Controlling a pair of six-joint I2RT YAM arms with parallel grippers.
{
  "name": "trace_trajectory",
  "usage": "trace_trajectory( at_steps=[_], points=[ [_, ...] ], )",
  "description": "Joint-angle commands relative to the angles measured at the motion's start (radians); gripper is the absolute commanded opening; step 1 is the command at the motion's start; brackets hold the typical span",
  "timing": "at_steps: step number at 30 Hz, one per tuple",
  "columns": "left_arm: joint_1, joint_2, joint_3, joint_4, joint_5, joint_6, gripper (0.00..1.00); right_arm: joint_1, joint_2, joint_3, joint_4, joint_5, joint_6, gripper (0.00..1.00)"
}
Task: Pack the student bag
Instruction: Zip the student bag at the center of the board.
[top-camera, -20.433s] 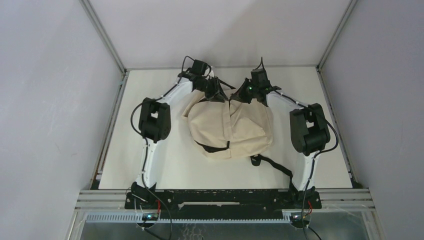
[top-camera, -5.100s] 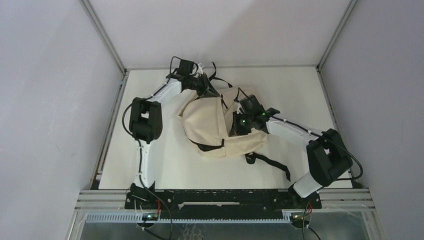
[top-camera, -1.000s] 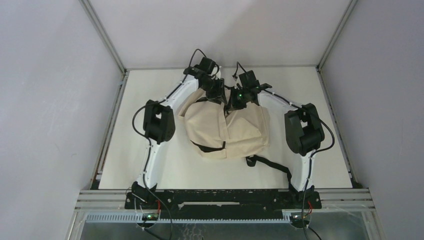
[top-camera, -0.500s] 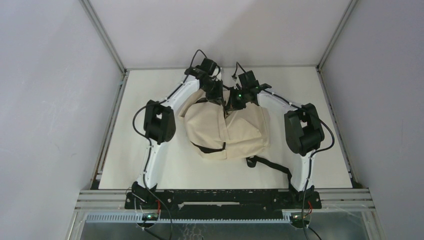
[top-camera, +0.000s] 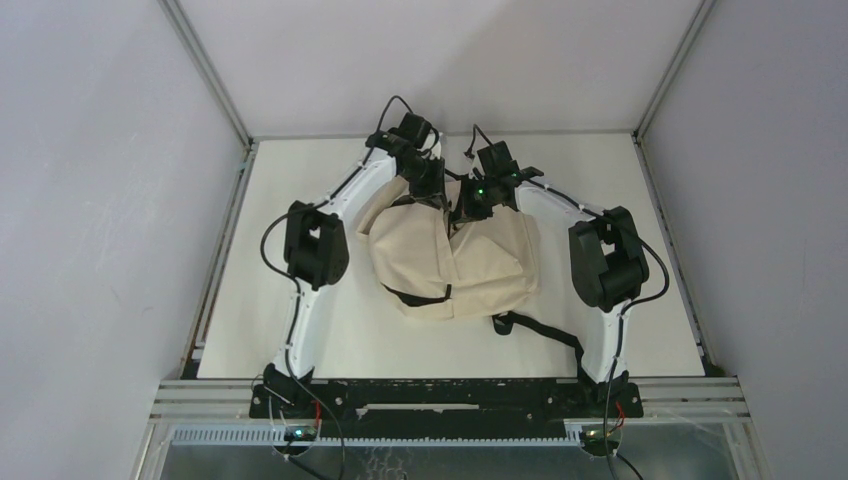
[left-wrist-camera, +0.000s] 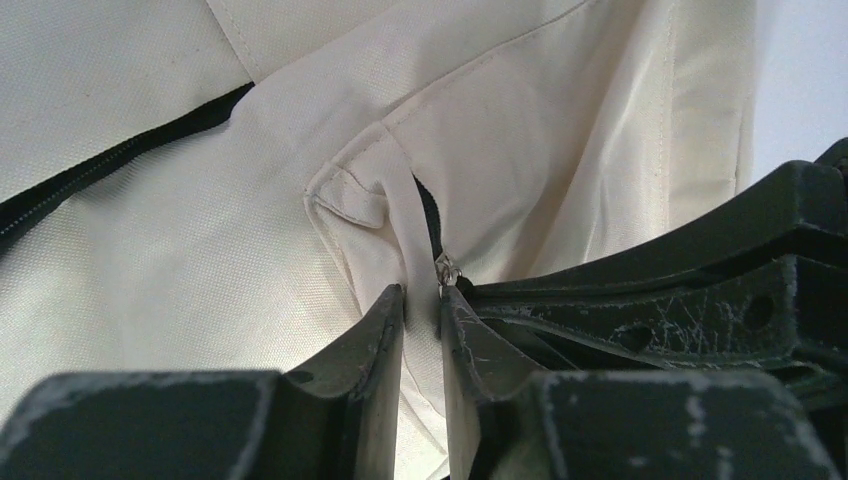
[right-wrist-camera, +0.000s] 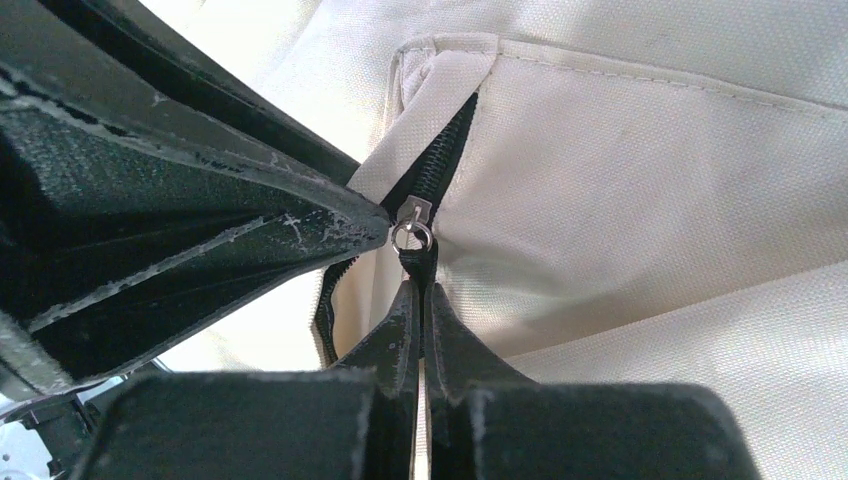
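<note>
The cream student bag (top-camera: 450, 262) lies in the middle of the table, and both grippers meet at its far top edge. My left gripper (top-camera: 432, 196) (left-wrist-camera: 421, 292) is shut on a fold of the bag's cream fabric (left-wrist-camera: 400, 215) beside the end of the zipper. My right gripper (top-camera: 463, 208) (right-wrist-camera: 418, 285) is shut on the black zipper pull (right-wrist-camera: 414, 262), just below the silver slider ring (right-wrist-camera: 411, 235). The black zipper teeth (right-wrist-camera: 440, 165) run up from the ring. One left finger (right-wrist-camera: 200, 200) crosses the right wrist view.
A black strap (top-camera: 545, 330) trails from the bag toward the right arm's base. White table (top-camera: 300, 180) shows around the bag. Grey enclosure walls and metal posts (top-camera: 205, 70) stand close on both sides.
Both grippers stay at the bag's top edge. The left arm's elbow has shifted slightly left. The bag has not moved.
</note>
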Motion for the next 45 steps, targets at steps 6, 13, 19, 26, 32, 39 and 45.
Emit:
trace_trajectory(
  at_steps=[6, 13, 19, 26, 32, 39, 45],
  points=[
    [-0.014, -0.091, 0.030, -0.029, -0.006, 0.036, 0.10, -0.002, -0.025, 0.011, 0.009, -0.014, 0.004, 0.00],
    [-0.012, -0.081, 0.058, -0.031, -0.017, 0.028, 0.00, 0.002, -0.038, 0.006, 0.003, -0.017, 0.003, 0.00],
    [0.001, -0.094, 0.045, 0.056, 0.074, -0.040, 0.00, 0.029, -0.082, -0.042, 0.007, -0.017, 0.009, 0.00],
    [0.017, -0.059, 0.035, 0.117, 0.103, -0.096, 0.00, 0.069, -0.151, -0.142, 0.051, -0.009, 0.054, 0.00],
    [0.055, -0.117, -0.142, 0.235, 0.027, -0.159, 0.00, 0.086, -0.188, -0.183, 0.053, -0.011, 0.050, 0.00],
    [0.126, -0.213, -0.310, 0.379, 0.014, -0.230, 0.00, 0.089, -0.187, -0.216, 0.037, -0.023, 0.034, 0.00],
    [0.136, -0.229, -0.345, 0.420, 0.023, -0.251, 0.00, 0.107, -0.198, -0.234, 0.048, -0.033, 0.045, 0.00]
  ],
)
